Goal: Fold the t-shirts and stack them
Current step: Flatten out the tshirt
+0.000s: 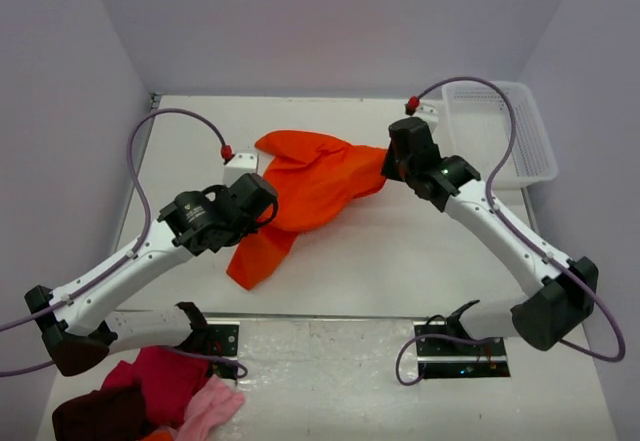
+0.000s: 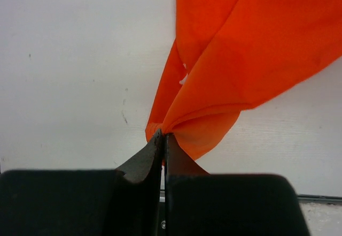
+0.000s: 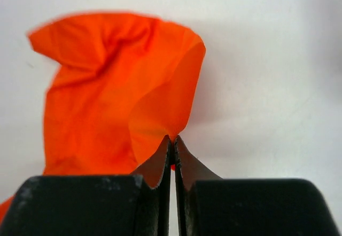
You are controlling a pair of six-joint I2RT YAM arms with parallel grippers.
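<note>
Shirt: bright orange soft cloth short-sleeved t-shirt [image 1: 312, 183], bunched and creased, strung between both tools just past the middle of the white tabletop [image 1: 400, 251] toward 12 o'clock, with a loose tail drooping toward 7 o'clock onto the surface.
Left tool [image 2: 163, 135]: closed tight, pinching a gathered knot of cloth at the shirt's 9 o'clock edge.
Right tool [image 3: 172, 138]: closed tight on a thin curled edge at the shirt's 3 o'clock side.
Handling: light and limp, no stiffness at all; sags under its own weight and bunches wherever pinched; not fragile; probably smooth enough to slip out of a shallow pinch.
Where to hold: judged best at two corners well apart, shoulders or hem, to spread the cloth flat; present pinches gather rather than spread.
Writing: none readable; no neck label or brand to be made out in any view.
Nearby: white plastic mesh basket [image 1: 520, 131] at 2 o'clock; heap of red and pink cloth [image 1: 160, 391] at 7 o'clock, beside the left arm's base.
</note>
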